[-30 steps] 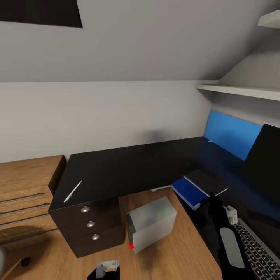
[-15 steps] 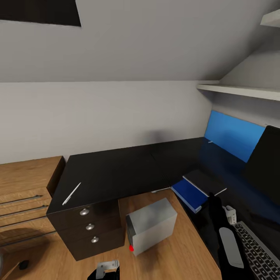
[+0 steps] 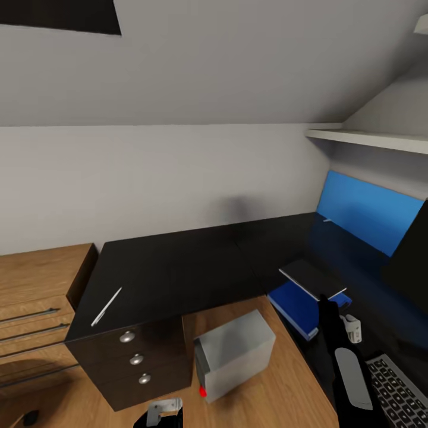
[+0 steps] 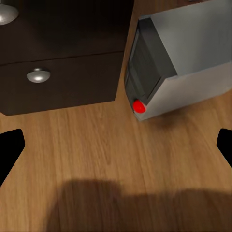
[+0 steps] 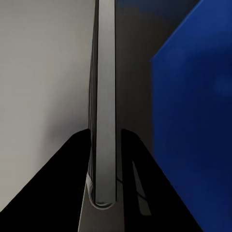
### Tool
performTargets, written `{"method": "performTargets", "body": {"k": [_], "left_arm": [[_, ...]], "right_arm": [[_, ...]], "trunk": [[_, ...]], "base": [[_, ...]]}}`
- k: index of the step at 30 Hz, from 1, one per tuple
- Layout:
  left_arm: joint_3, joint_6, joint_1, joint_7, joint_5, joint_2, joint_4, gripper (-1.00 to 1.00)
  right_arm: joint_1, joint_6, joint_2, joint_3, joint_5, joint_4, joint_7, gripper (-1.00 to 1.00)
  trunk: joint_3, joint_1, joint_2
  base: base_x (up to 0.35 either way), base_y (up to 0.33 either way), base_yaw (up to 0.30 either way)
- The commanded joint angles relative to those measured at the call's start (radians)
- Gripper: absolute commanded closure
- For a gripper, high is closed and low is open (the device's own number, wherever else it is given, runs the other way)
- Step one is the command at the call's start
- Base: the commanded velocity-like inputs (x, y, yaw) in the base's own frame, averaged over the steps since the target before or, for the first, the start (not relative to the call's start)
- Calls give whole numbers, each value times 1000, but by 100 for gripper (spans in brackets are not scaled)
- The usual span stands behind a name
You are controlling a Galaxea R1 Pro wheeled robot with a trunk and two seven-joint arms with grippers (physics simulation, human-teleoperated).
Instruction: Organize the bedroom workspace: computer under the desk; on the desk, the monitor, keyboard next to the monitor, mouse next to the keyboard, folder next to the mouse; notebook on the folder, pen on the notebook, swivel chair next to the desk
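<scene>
The L-shaped desk (image 3: 178, 270) runs along the pale grey wall and turns toward the right side of the head view, its glossy black top bare on the long stretch except for the pen (image 3: 106, 307), which lies slanted near the front edge above the dark drawer unit (image 3: 139, 362) with its silver knobs. On the wood floor (image 3: 279, 386) in the desk's inner corner stands the computer (image 3: 236, 353) — a light grey box with a red dot low on its front, just beside the drawers. On the right wing the blue folder (image 3: 300, 309) lies flat at the desk's edge, and the right gripper holds the notebook (image 3: 312, 278) partly over its far end. Nearer the robot, the keyboard (image 3: 398, 395) shows at the lower right corner, and the monitor (image 3: 413, 255) stands before a blue wall panel (image 3: 368, 211). The left gripper (image 4: 116, 145) hangs spread wide over the floor in front of the computer, holding nothing. The right arm (image 3: 345, 368) reaches over the desk's right wing, its fingers closed on the notebook.
</scene>
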Motion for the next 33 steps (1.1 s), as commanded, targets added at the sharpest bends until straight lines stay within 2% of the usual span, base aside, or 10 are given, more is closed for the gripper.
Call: {"method": "performTargets", "body": {"k": [1, 7, 15, 33], "left_arm": [[-3, 4, 0, 7, 10, 1, -2, -100], [-3, 4, 0, 7, 10, 1, -2, -100], [-3, 4, 0, 8, 10, 1, -2, -100], [-2, 4, 0, 8, 10, 1, -2, -100]], "right_arm": [[-1, 6, 1, -3, -11, 0, 6, 100], [-1, 6, 1, -2, -11, 1, 4, 100], [-1, 5, 1, -3, -11, 1, 2, 100], [-1, 4, 1, -3, -10, 1, 1, 100]], "trunk": [[-1, 0, -1], [-1, 0, -1], [-1, 0, -1], [-1, 0, -1]], "base": [[164, 3, 0], [195, 2, 0], [40, 0, 0], [-71, -65, 0]]}}
